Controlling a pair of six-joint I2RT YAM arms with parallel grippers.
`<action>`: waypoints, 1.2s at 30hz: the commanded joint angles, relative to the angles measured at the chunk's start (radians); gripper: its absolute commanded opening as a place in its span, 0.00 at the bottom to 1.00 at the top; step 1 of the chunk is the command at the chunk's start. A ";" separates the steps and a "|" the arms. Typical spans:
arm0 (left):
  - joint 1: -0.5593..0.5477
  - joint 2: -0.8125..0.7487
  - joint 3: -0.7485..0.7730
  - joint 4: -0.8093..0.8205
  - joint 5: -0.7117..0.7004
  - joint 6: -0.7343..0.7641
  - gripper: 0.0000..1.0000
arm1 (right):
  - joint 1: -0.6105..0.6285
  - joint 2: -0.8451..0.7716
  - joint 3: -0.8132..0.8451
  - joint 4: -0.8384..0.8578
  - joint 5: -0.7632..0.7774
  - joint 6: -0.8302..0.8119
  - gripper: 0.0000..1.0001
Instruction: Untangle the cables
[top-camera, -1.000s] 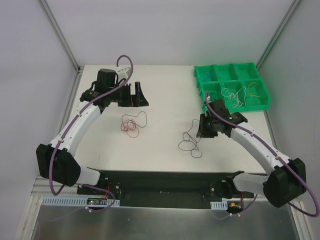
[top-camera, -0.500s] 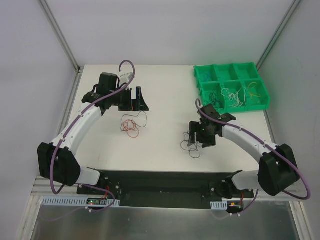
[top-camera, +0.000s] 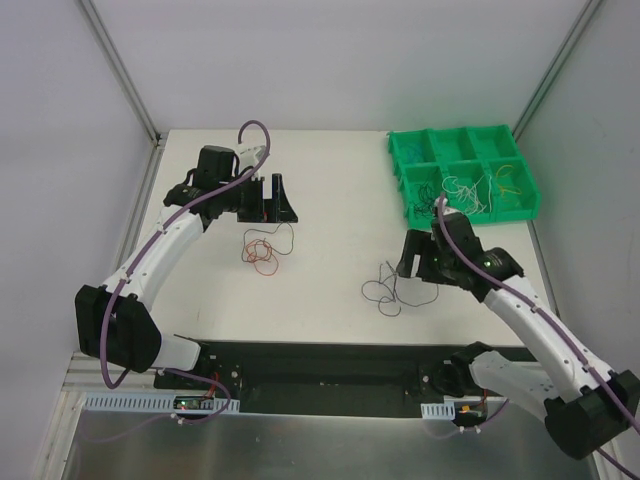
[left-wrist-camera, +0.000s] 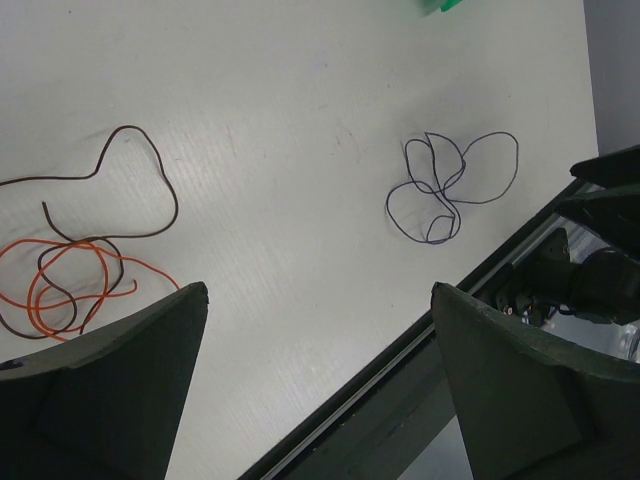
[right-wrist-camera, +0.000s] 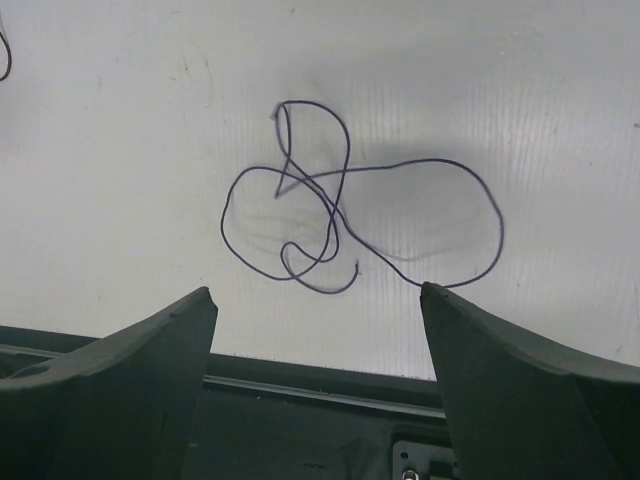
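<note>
A thin dark blue cable (top-camera: 388, 286) lies in loose loops on the white table, apart from the others; in the right wrist view this cable (right-wrist-camera: 340, 200) sits just ahead of my fingertips. My right gripper (right-wrist-camera: 317, 288) is open and empty, hovering at the cable's right side (top-camera: 415, 262). An orange cable (left-wrist-camera: 70, 285) and a dark brown one (left-wrist-camera: 130, 175) lie tangled together (top-camera: 262, 252) left of centre. My left gripper (left-wrist-camera: 320, 288) hangs open and empty just behind that tangle (top-camera: 270, 195).
A green compartment tray (top-camera: 400, 160) stands at the back right with several thin wires (top-camera: 470, 192) in its front bins. The table's near edge and a black base rail (top-camera: 320, 360) run close below the blue cable.
My right gripper has opened, let go of the blue cable and drawn back to the right. The cable now lies loose on the table. The left arm has hardly moved.
</note>
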 joint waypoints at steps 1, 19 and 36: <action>0.011 -0.013 -0.004 0.013 0.035 0.019 0.93 | -0.032 0.136 -0.002 0.189 -0.120 -0.130 0.86; 0.010 -0.012 -0.012 0.023 0.057 0.014 0.93 | 0.052 0.507 0.083 0.142 -0.018 -0.188 0.85; 0.010 -0.012 -0.016 0.028 0.057 0.008 0.92 | 0.134 0.566 -0.031 0.185 -0.039 -0.126 0.68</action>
